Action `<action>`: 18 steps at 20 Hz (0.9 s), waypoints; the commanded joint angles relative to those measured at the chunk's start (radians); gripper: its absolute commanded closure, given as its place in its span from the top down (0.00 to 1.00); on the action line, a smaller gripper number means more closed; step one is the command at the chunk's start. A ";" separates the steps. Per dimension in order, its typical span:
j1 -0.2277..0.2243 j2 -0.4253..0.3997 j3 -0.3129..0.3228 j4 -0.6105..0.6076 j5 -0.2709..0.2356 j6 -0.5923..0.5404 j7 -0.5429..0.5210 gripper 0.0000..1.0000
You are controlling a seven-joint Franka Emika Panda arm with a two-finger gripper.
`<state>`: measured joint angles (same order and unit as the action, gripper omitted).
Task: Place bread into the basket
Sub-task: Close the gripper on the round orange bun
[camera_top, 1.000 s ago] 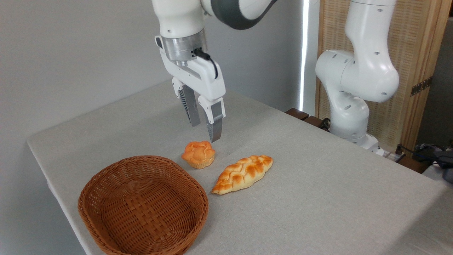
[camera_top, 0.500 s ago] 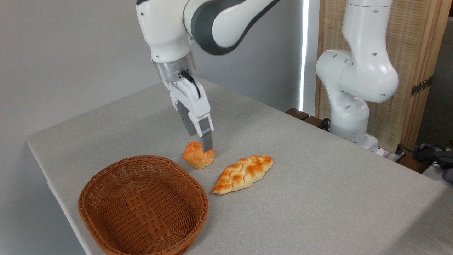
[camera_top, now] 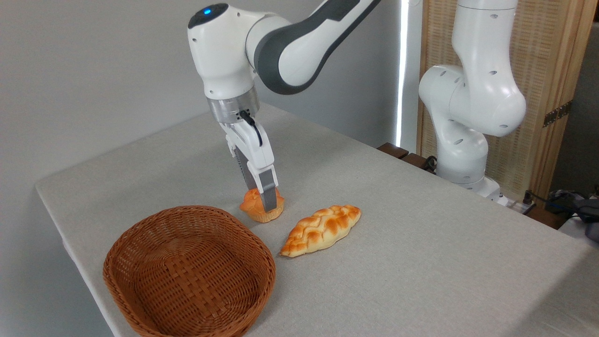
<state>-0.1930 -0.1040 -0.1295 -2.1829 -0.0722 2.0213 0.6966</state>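
Note:
The bread (camera_top: 251,206), a small golden-orange bun with a lobed top, rests on the grey table just behind the right end of the basket (camera_top: 196,208). The oval brown wicker basket stands at the front left with nothing in it. My gripper (camera_top: 262,199) is down on the bun and open. One finger (camera_top: 268,191) stands in front of the bun's right half, and the other is mostly hidden behind it. The bun still looks round and unsqueezed.
A longer braided loaf (camera_top: 323,229) lies to the right of the bun, close to the near finger. The arm's white base (camera_top: 461,140) stands at the table's back right. The table's left edge (camera_top: 51,210) runs close to the basket.
The gripper has turned edge-on and come down from above the bun until its fingers straddle it. The bun, the loaf and the basket have not moved.

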 commanded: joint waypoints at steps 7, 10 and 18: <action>-0.011 -0.002 0.007 -0.031 0.011 0.036 0.014 1.00; -0.011 0.001 0.007 -0.051 0.011 0.068 0.014 1.00; -0.011 0.000 0.007 -0.058 0.009 0.080 0.009 0.37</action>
<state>-0.1979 -0.1015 -0.1296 -2.2253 -0.0722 2.0783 0.6967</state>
